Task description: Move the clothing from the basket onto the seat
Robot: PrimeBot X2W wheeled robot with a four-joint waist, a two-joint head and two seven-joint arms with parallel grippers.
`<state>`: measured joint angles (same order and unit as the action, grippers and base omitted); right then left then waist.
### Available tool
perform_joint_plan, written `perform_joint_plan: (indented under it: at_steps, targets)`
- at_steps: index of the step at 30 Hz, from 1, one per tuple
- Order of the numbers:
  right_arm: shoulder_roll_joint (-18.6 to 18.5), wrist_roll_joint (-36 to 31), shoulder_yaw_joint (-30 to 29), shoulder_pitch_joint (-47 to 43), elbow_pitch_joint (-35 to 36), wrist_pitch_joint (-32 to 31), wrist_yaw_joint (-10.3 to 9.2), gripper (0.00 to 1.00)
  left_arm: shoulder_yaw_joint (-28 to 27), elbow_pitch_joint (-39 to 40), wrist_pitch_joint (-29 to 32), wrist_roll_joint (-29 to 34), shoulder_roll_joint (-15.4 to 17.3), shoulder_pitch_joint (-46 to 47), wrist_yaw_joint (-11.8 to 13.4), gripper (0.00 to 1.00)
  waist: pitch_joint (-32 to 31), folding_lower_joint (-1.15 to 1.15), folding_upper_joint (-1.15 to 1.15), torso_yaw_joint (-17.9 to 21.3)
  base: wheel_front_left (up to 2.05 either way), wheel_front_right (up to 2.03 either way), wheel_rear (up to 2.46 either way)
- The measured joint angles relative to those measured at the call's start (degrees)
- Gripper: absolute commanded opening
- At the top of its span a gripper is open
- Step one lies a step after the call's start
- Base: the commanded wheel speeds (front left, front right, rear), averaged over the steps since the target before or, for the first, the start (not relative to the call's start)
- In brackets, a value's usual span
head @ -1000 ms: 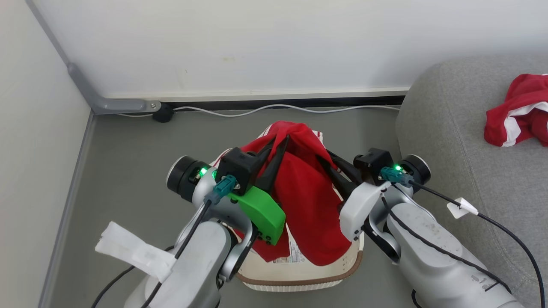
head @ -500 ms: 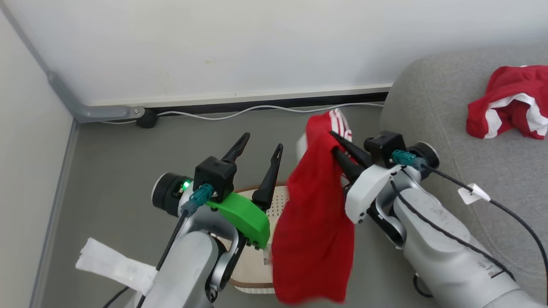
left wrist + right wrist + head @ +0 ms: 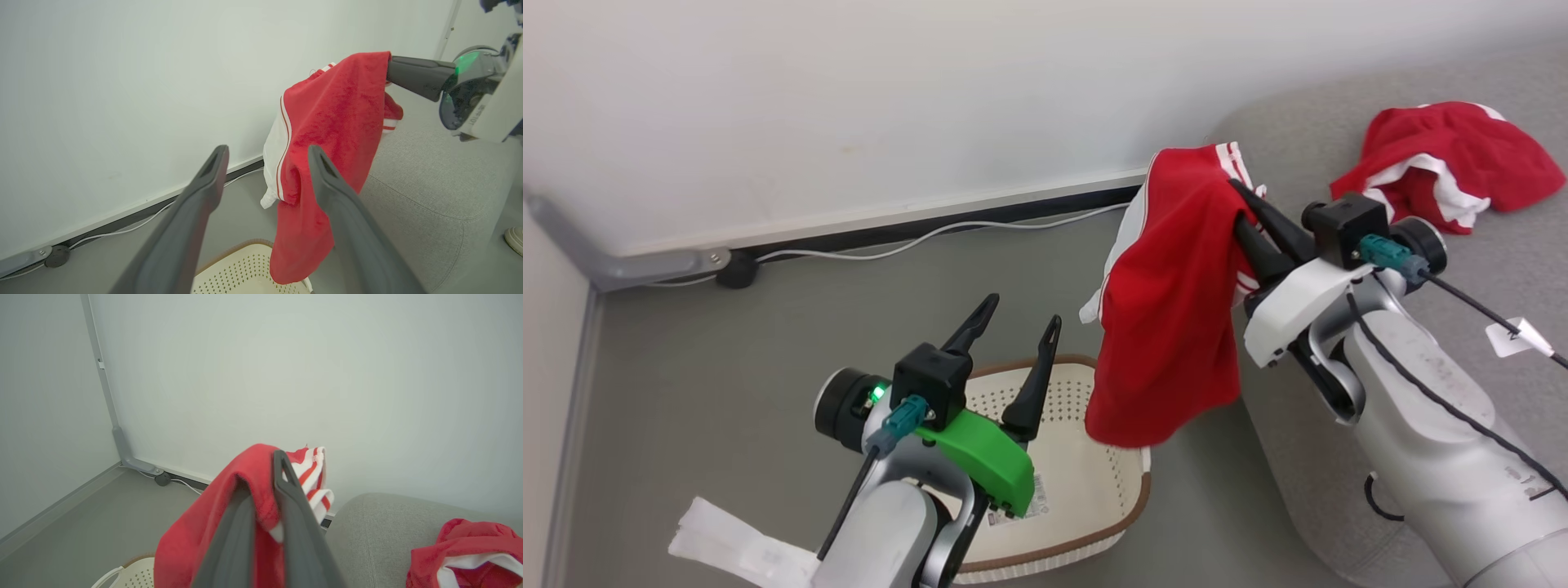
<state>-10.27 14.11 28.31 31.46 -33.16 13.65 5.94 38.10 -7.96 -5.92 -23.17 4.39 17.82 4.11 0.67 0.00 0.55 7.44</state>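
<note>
Your right tool (image 3: 1236, 204) is pressed together on the red garment (image 3: 1168, 327), pinching it near the white-striped band. The cloth hangs limp below the tips, in the air between basket and sofa. Your left tool (image 3: 1023, 310) has just let go and now stands spread and empty, lower and to the right tool's left, above the basket (image 3: 1094, 478). One grip now carries the garment, and the basket looks emptied apart from its label. The fabric is soft and folds freely; the basket is stiff perforated plastic with a brown rim. Beyond the right tool lies the rounded grey sofa (image 3: 1298, 143), with a second garment (image 3: 1445, 155) crumpled on it.
</note>
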Motion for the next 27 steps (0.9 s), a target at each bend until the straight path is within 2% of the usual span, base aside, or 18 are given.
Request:
perform_joint_plan:
  at_steps: [21,27]
  targets:
    - [-5.7,0.6,-2.1,0.9,5.8,-1.2,0.01,0.00,2.6,1.3,-0.8,0.0,-0.2,-2.9,-0.1,1.00,-0.9,0.00,0.00,14.4,0.00,0.00,0.00]
    - [-8.2,2.8,-4.5,0.8,6.9,-1.9,0.02,0.00,4.4,1.3,-0.6,0.0,-0.5,-2.9,-0.4,1.00,0.1,0.00,0.00,16.8,0.00,0.00,0.00]
